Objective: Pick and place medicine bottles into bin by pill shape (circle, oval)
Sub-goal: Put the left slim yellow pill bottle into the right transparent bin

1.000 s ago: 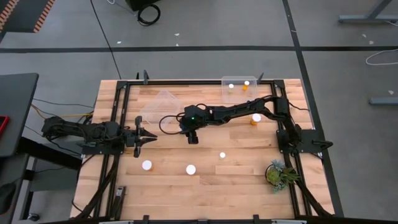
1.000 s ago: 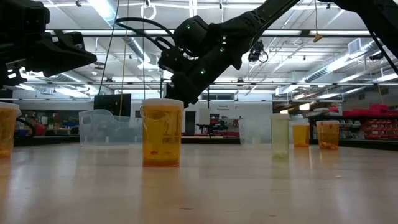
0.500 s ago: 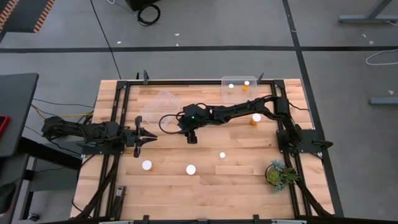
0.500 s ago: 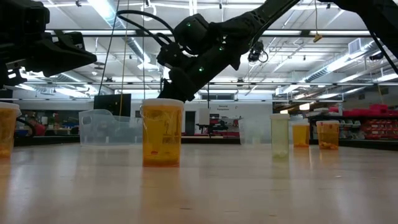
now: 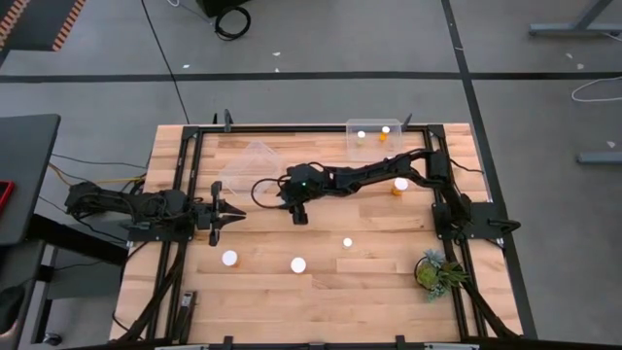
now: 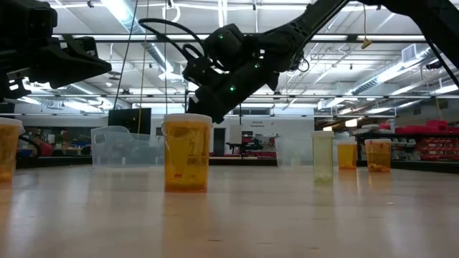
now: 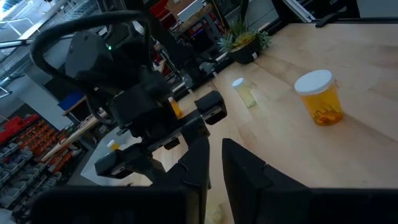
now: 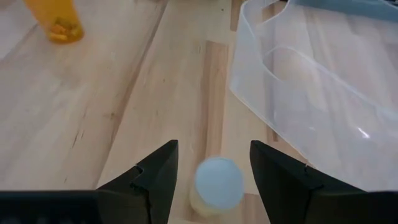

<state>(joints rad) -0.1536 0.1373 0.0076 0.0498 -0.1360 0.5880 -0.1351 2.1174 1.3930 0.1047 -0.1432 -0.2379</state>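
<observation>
Seven medicine bottles are in sight, some orange and some pale, with white caps. One sits cap-up between the jaws of the right gripper [image 5: 300, 215]. The jaws are part-way closed on either side of it. From the look of it they are not gripping it, as the wrist view shows a gap on each side. This gripper hangs above the middle of the bench [image 5: 321, 301], clear of the surface, just beside the near bin [image 5: 251, 160].

The six other bottles are placed as follows:
- Three stand upright in a loose row along the front of the bench: the left bottle [image 5: 229, 258], the middle bottle [image 5: 298, 263] and a smaller bottle [image 5: 347, 243].
- One, the right-side bottle [image 5: 399, 185], stands beside the right arm's base, partly under the arm.
- Two lie inside the far bin [image 5: 369, 148]: the first binned bottle [image 5: 362, 135] and the second binned bottle [image 5: 385, 130].

There are two bins, both clear plastic. The near bin sits askew at the back left of the working area. The far bin sits square at the back right edge.

The left gripper [image 5: 231, 216] waits at the left side of the bench, pointing toward the centre. Its jaws are closed on nothing.

One small potted plant [image 5: 435, 270] stands at the front right corner, well apart from the bottles.
</observation>
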